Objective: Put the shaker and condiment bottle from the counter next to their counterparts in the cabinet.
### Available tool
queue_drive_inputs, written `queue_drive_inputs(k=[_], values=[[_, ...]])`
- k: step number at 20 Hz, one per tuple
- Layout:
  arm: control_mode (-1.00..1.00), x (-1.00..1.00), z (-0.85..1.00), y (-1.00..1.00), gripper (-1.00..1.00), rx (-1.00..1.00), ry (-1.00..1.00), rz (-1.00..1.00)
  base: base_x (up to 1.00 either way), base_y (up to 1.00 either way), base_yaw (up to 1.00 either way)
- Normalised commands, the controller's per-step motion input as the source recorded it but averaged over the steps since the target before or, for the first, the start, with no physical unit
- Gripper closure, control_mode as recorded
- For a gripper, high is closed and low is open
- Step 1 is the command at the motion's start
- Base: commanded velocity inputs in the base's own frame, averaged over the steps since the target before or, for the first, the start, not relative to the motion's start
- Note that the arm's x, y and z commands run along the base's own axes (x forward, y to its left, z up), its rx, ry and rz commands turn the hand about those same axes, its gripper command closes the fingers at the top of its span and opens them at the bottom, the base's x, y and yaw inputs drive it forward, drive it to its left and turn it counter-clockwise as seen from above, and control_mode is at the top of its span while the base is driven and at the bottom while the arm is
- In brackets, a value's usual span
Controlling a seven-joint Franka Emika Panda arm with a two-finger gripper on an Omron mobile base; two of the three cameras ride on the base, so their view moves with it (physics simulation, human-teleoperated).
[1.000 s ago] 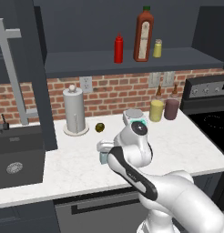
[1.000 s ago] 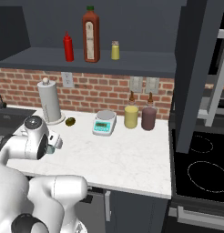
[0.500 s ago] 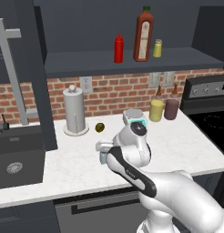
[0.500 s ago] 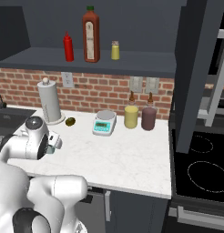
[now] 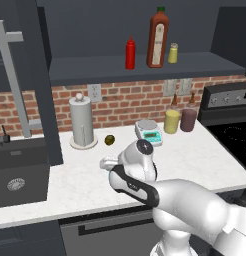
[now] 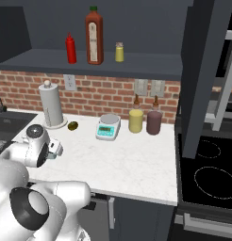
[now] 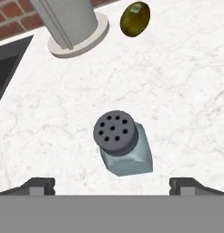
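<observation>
The end effector hangs over the white surface with its 2 dark tips spread wide and nothing between them. Directly below sits the shaker, standing free on the marble, its dark perforated cap facing up. The wide spread looks chosen so the tips can drop on either side of the squat glass body; lined up like this, a straight descent seems all that is needed.

Beyond it stand a grey paper towel holder and a small olive-green fruit, both well apart from the shaker, so neither should hinder the grasp. Further along the surface are a digital scale, a yellow jar and a dark maroon jar.

Up in the cabinet, the condiment bottle already stands beside the tall brown-red sauce bottle, with the small yellow shaker on its far side. There is bare shelf to the right of that yellow shaker.
</observation>
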Motion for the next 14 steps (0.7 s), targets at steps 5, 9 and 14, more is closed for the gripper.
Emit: queue_drive_inputs(k=[5, 9, 14], values=[[-1.0, 0.0, 0.0, 0.0, -1.0, 0.01, 0.0, 0.0, 0.0, 0.0, 0.0], [-1.0, 0.31, 0.0, 0.0, -1.0, 0.02, 0.0, 0.0, 0.0, 0.0, 0.0], [-1.0, 0.45, -0.04, 0.0, -1.0, 0.0, 0.04, 0.0, 0.0, 0.0, 0.0]])
